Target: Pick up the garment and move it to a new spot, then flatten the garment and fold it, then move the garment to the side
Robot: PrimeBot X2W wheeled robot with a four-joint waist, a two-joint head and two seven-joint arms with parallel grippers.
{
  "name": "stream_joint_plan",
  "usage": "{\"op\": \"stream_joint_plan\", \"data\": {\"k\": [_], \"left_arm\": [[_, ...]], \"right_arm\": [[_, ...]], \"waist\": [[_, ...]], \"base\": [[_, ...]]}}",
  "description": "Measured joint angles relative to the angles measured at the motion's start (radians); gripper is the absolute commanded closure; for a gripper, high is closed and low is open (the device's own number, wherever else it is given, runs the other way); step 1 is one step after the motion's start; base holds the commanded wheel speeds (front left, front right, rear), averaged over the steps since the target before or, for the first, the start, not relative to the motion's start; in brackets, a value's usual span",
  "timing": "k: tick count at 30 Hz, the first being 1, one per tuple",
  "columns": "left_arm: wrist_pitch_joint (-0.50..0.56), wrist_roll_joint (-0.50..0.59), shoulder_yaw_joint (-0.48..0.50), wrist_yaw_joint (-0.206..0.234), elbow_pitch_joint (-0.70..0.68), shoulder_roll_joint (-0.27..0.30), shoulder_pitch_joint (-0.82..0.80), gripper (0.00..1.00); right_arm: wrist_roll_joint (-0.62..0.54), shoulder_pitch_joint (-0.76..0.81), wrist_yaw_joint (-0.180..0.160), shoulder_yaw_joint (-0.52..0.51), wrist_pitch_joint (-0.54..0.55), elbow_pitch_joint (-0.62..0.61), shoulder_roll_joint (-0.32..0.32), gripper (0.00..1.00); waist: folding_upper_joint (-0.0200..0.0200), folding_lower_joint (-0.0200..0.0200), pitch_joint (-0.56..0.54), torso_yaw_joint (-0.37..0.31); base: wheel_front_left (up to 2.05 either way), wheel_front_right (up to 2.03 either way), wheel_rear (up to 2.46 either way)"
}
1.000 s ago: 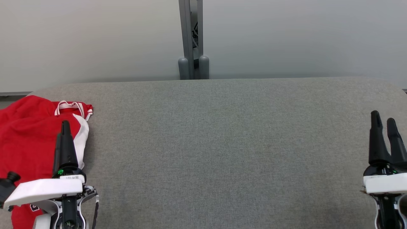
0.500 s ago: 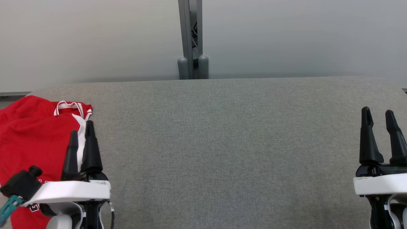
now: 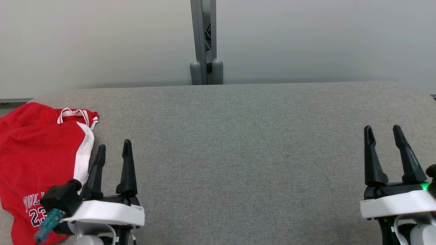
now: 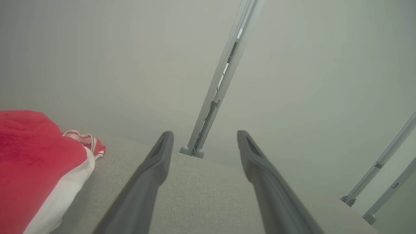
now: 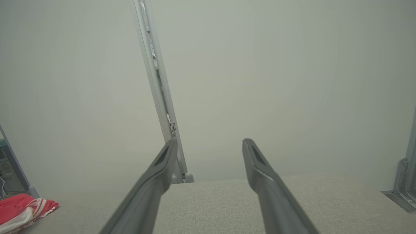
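**A:** Where is the garment?

**B:** The red garment point(image 3: 37, 153) lies bunched on the grey table point(image 3: 238, 136), just to the left of the left gripper point(image 3: 114, 144). Its white side band is the part nearest that claw. In the left wrist view, a strip of bare table shows between them.

**A:** Is it gripped?

**B:** No. The left gripper's fingers stand apart, with nothing between them.

**A:** And the other claw?

**B:** The right gripper point(image 3: 382, 128) is well apart from the garment, far off to its right. It is also spread wide and empty.

**A:** And beyond them?

**B:** A grey post point(image 3: 203, 41) rises behind the table's far edge, ahead of both claws and between them, against a pale wall point(image 3: 323, 41).
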Motion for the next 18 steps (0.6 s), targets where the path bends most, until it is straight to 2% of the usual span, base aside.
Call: {"op": "stream_joint_plan", "data": {"k": [12,18], "left_arm": [[-0.023,0.149,-0.041,0.061,0.044,0.002,0.014,0.0],[-0.034,0.211,-0.057,0.071,0.051,0.002,0.015,0.0]], "right_arm": [[-0.085,0.014,0.0,0.026,-0.03,0.076,-0.003,0.0],[-0.124,0.014,0.0,0.037,-0.045,0.095,-0.004,0.0]], "waist": [[-0.0001,0.0,0.0,-0.001],[0.0,0.0,0.0,-0.002]], "base": [[0.0,0.0,0.0],[0.0,0.0,0.0]]}}
